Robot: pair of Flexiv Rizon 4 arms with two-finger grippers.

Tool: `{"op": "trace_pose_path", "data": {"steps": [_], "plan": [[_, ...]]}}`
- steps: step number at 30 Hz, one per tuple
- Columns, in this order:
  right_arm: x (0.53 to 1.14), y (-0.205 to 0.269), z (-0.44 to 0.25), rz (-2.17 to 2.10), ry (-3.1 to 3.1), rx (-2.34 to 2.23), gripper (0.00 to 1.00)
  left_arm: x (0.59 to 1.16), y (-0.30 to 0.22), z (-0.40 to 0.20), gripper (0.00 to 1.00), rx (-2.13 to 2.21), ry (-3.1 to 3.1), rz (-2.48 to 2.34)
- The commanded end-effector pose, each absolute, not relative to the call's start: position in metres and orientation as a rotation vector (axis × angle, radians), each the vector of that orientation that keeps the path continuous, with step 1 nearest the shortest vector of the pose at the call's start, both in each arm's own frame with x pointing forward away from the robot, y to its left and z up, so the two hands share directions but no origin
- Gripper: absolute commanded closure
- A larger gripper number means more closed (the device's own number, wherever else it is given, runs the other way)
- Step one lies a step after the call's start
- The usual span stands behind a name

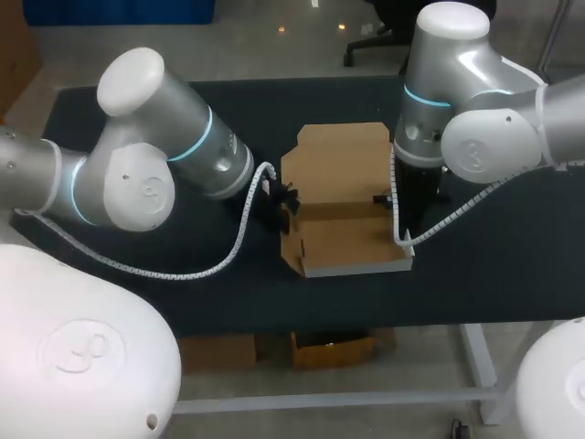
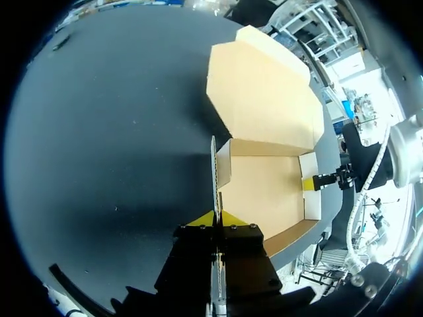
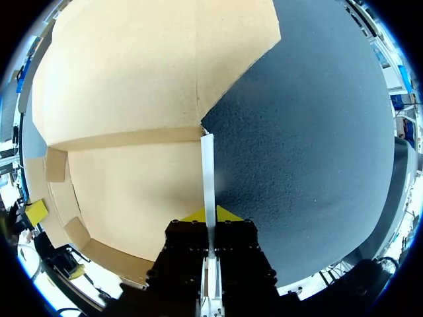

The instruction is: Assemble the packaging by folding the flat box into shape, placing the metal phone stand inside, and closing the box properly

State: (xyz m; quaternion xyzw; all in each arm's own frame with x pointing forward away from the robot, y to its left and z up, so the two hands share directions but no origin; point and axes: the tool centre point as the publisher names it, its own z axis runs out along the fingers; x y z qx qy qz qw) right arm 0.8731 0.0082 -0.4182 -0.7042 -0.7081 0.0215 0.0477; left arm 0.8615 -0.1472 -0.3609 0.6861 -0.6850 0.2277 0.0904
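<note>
In the middle of the table [image 1: 512,265], the left gripper [image 2: 216,220] and right gripper [image 3: 209,215] each pinch one side wall of the box [image 1: 343,197], likely to hold both walls up.

Head overhead, wrists seemingly close, sharing box [image 1: 343,174]

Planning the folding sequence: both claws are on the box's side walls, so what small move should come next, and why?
Likely free the left claw to fold the front wall over, locking the sides: it and the right claw each pinch a side wall, while the lid lies flat open.
</note>
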Motion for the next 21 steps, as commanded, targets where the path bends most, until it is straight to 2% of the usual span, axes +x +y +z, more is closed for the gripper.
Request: {"op": "trace_pose_path", "data": {"steps": [1,11,21], "plan": [[0.8738,0.0107,-0.4185,0.069,-2.158,-2.145,1.0,0.8587,-0.1628,-0.3667,1.0,2.275,-2.199,0.421],[0.8738,0.0107,-0.4185,0.069,-2.158,-2.145,1.0,0.8594,-0.1671,-0.3642,1.0,2.308,-2.228,0.391],[0.8738,0.0107,-0.4185,0.069,-2.158,-2.145,1.0,0.8566,-0.1663,-0.3568,0.85,2.211,-2.201,0.409]]}}
